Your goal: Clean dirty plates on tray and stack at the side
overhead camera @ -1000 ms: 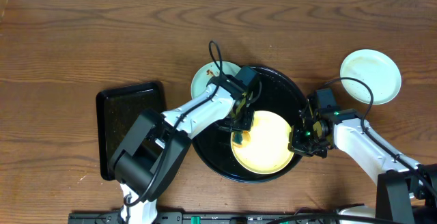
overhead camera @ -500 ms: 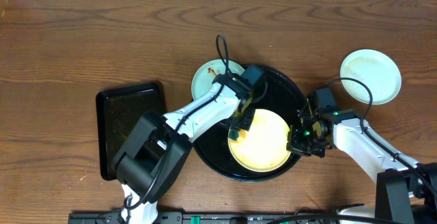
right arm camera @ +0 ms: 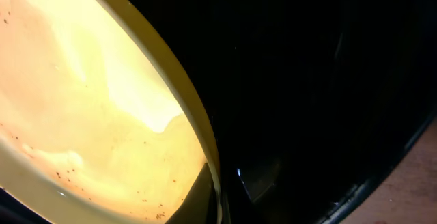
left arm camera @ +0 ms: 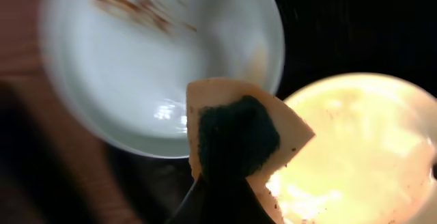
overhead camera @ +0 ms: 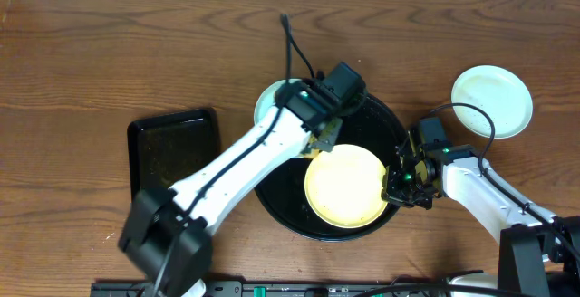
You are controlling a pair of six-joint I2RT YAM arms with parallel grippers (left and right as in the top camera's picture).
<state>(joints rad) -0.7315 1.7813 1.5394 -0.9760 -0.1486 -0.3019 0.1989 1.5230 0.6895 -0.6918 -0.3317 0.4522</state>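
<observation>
Wood table point(overhead camera: 91, 52), black tray point(overhead camera: 376, 120) holds yellow plate point(overhead camera: 344, 188) (speckled); left gripper point(overhead camera: 323, 141) clamps sponge point(left arm camera: 239, 138); right gripper point(overhead camera: 394, 186) pinches rim

I see a robot lab bench: a wood-grain table point(overhead camera: 91, 52), left arm point(overhead camera: 240, 157) and right arm point(overhead camera: 480, 184) trailing cables point(overhead camera: 293, 48).

The left jaws have carried the sponge point(left arm camera: 235, 138) off the yellow plate point(overhead camera: 344, 188) toward the smeared mint plate point(overhead camera: 270, 99).

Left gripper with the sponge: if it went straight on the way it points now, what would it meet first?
Probably the smeared mint-blue plate, near its rim, with the sponge touching first; depth is unclear.
</observation>
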